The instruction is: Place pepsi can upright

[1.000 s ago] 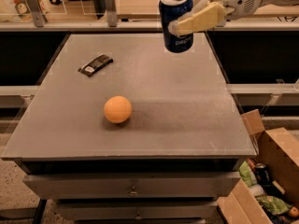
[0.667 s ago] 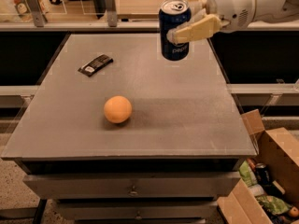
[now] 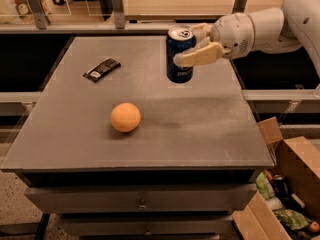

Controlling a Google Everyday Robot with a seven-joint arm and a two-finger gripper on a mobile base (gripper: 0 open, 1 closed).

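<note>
Grey tabletop (image 3: 210,134) fills most of the single camera view, with a railing and another counter behind it and drawers (image 3: 142,203) below the front edge. From the right, a white arm (image 3: 265,24) reaches in over the far side of the table. Its gripper (image 3: 186,44) is clamped around the pepsi can (image 3: 179,59), one pale finger (image 3: 200,56) across the front of the can and the other behind it near the top. The can stands upright in that hold, silver top up and logo low on its side. I'd say it is held this way so it can go straight down onto its base. Its bottom hangs over the far-right part of the table, clear of the surface.

An orange ball (image 3: 125,117) rests nearer the front, well apart from the can, and a flat black packet (image 3: 101,69) lies off to the far left. Neither crowds the spot under the can. An open cardboard box (image 3: 295,184) of odds and ends sits on the floor at the right.
</note>
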